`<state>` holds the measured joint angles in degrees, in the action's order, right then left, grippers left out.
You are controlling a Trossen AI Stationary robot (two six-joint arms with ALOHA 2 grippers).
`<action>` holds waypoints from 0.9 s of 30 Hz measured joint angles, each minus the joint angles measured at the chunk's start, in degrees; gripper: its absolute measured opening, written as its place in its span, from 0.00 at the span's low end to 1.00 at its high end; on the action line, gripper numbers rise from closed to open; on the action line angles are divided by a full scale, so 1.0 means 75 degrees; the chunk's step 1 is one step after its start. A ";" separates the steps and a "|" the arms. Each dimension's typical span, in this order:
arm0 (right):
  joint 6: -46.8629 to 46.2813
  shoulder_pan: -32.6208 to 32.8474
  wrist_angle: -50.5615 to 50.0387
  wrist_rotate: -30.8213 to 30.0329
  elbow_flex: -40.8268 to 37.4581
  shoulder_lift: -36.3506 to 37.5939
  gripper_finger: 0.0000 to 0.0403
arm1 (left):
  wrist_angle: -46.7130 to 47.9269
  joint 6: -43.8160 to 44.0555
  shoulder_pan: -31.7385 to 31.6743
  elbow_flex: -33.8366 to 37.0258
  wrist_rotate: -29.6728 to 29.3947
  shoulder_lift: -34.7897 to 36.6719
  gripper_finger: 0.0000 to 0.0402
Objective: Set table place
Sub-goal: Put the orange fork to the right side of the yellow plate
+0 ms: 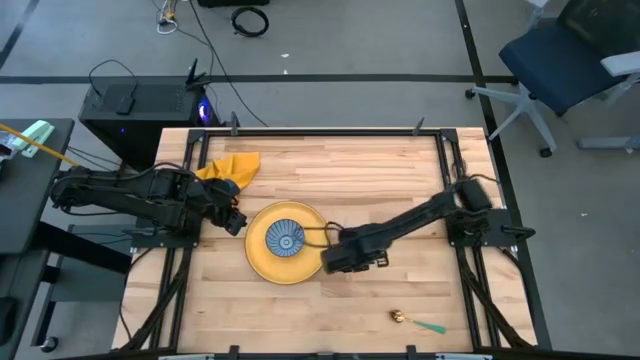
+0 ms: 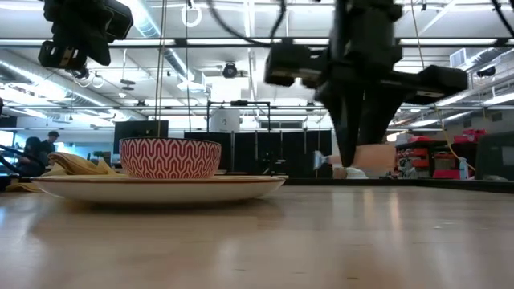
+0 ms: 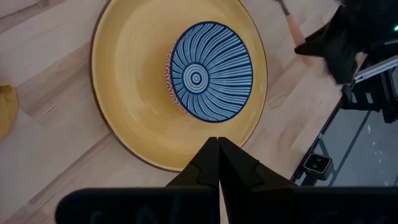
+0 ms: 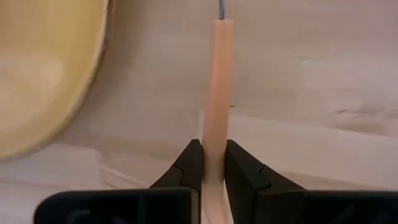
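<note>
The right pincer grips the orange-handled fork just right of the round yellow plate – mid-desk, small blue-patterned bowl on it. The left pincer – fingers pressed together – hovers at the plate's left.

From above I see a grey floor with dark lines around the rig, black cables lying on it, a black computer case at one side and a blue office chair at the far corner. In the level view the room behind is a big workshop with long ceiling lights, black partition panels, and a person sitting far at the edge.
</note>
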<state>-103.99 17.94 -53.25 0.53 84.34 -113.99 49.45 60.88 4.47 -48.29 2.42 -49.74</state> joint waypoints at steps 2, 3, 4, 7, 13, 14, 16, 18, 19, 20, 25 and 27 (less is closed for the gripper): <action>-0.0540 0.0040 0.0261 -0.0153 -0.0559 0.0430 0.11 | 0.0006 0.0000 0.0000 0.0000 0.0000 0.0000 0.02; -0.0740 0.0040 0.0183 -0.0162 -0.0774 0.0585 0.11 | 0.0006 0.0000 0.0001 0.0000 0.0002 -0.0002 0.02; -0.0893 0.0038 0.0149 -0.0164 -0.0973 0.0728 0.11 | 0.0006 0.0000 0.0000 0.0000 -0.0002 -0.0003 0.02; -0.1289 0.0034 0.0182 -0.0186 -0.1325 0.1040 0.11 | 0.0003 0.0001 0.0003 0.0000 -0.0001 0.0000 0.02; -0.0985 -0.0155 0.0334 -0.0147 -0.1320 0.0724 0.11 | 0.0006 0.0003 0.0000 0.0000 0.0000 0.0000 0.02; -0.0861 -0.0196 0.0363 -0.0101 -0.1318 0.0652 0.11 | 0.0003 0.0000 0.0000 0.0000 0.0000 0.0000 0.02; -0.0633 -0.0270 0.0388 -0.0053 -0.1318 0.0503 0.11 | 0.0006 0.0000 0.0002 0.0000 0.0000 -0.0003 0.02; -0.0387 -0.0335 0.0481 -0.0008 -0.1318 0.0396 0.11 | 0.0003 0.0001 0.0000 0.0000 0.0000 -0.0001 0.02; -0.0301 -0.0374 0.0533 -0.0005 -0.1318 0.0363 0.11 | 0.0006 0.0000 0.0000 0.0000 0.0000 -0.0003 0.02; -0.0217 -0.0415 0.0622 -0.0005 -0.1318 0.0328 0.11 | 0.0003 0.0000 0.0003 0.0000 0.0000 -0.0003 0.02; 0.0132 -0.0593 0.1276 -0.0006 -0.1313 0.0074 0.11 | 0.0007 0.0000 0.0002 0.0000 0.0000 -0.0003 0.02; 0.0243 -0.0633 0.1358 0.0024 -0.1297 0.0045 0.11 | 0.0003 0.0000 0.0003 0.0000 0.0000 -0.0002 0.02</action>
<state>-102.17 13.19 -43.07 0.71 74.61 -113.65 49.47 60.88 4.49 -48.29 2.42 -49.75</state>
